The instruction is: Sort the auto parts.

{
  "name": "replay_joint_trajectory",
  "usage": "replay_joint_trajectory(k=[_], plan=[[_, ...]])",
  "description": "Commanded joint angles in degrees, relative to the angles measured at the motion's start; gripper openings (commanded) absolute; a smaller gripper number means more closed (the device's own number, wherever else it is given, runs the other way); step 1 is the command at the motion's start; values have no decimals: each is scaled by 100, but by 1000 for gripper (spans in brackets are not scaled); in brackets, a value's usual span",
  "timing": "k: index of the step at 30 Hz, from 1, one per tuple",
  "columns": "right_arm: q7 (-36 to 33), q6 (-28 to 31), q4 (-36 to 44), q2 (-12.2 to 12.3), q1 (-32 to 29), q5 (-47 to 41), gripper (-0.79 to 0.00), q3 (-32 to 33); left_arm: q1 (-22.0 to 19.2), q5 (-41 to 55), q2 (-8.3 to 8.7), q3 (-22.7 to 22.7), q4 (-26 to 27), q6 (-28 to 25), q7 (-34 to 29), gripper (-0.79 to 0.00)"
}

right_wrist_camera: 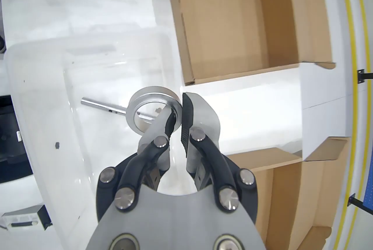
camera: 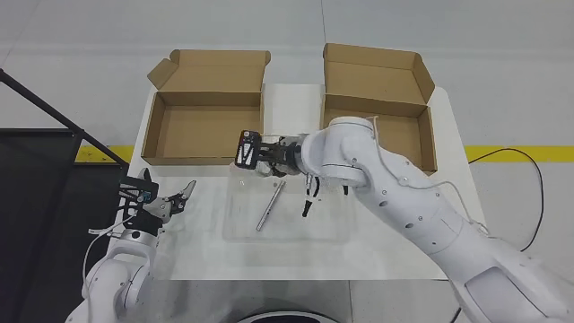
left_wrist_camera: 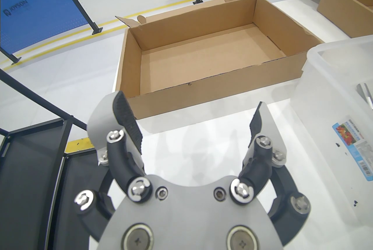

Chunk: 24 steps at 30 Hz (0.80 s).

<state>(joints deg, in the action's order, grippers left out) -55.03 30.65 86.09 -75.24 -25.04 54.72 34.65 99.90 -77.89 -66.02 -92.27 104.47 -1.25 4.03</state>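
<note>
Well, from above I count two open cardboard boxes, a left box [camera: 199, 133] and a right box [camera: 372, 82]; one clear bin [camera: 287, 236] before them holds one metal rod [camera: 269, 205]; the right gripper [camera: 256, 160] hangs at the bin's far corner. From the left wrist, the left gripper [left_wrist_camera: 189, 117] gapes wide, holding nothing, near the left box [left_wrist_camera: 204, 53]. From the right wrist, the right gripper [right_wrist_camera: 177, 114] pinches one metal ring [right_wrist_camera: 153, 94] by its rim above the bin [right_wrist_camera: 35, 88]; the rod [right_wrist_camera: 99, 106] lies below.

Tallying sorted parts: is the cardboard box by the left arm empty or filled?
Empty. The box shows a bare cardboard floor, with no parts inside.
</note>
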Motion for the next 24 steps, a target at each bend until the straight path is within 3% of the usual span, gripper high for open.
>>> replay_joint_trajectory(k=[1, 7, 10, 24], plan=[[205, -141, -31, -45, 88, 96, -785, 19, 0, 0, 0, 0, 0, 0, 0, 0], [902, -439, -581, -300, 479, -6, -785, -99, 0, 0, 0, 0, 0, 0, 0, 0], [1605, -394, -919, -428, 585, -32, -785, -162, 0, 0, 0, 0, 0, 0, 0, 0], [1605, -394, -919, -428, 585, -32, -785, -162, 0, 0, 0, 0, 0, 0, 0, 0]])
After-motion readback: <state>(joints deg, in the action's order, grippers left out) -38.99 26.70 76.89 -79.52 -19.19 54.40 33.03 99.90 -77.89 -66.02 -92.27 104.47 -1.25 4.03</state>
